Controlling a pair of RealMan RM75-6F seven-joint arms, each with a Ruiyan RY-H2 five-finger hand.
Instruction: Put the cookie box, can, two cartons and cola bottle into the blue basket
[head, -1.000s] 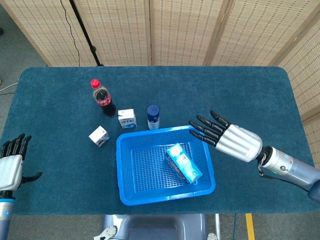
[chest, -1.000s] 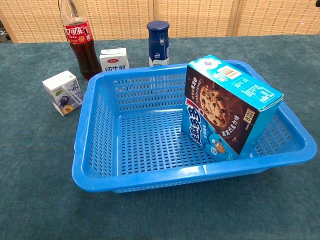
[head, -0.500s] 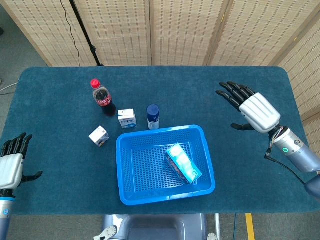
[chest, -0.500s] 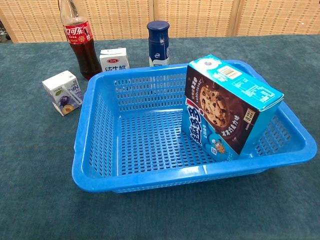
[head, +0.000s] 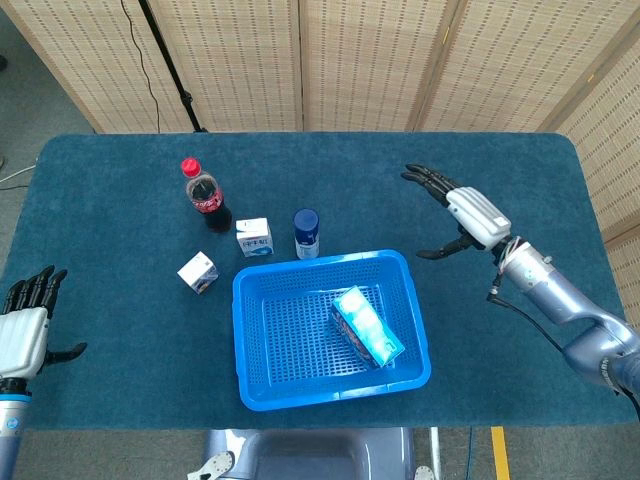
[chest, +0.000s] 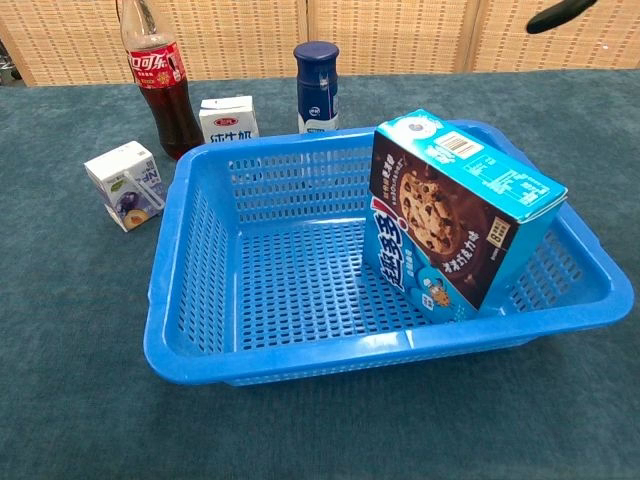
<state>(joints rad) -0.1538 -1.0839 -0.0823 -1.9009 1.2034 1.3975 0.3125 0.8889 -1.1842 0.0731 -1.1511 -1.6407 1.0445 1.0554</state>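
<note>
The cookie box (head: 367, 326) (chest: 455, 215) leans inside the blue basket (head: 262, 385) (chest: 180, 260), against its right side. Behind the basket stand the dark blue can (head: 306, 233) (chest: 316, 87), a white carton (head: 254, 238) (chest: 229, 119) and the cola bottle (head: 205, 195) (chest: 158, 78). A second carton (head: 198, 272) (chest: 127, 184) lies tilted to the basket's left. My right hand (head: 462, 217) hovers open, fingers spread, to the right of the can and behind the basket's right corner; only a dark fingertip (chest: 560, 14) of it shows in the chest view. My left hand (head: 25, 332) is open at the table's near left edge.
Woven folding screens (head: 330, 60) stand behind the table. A black stand (head: 175, 75) rises at the back left. Teal cloth (head: 110, 220) covers the table.
My right hand swung from over the basket's right rim out to the right, then came back left and further from me. The left hand and all objects stayed put.
</note>
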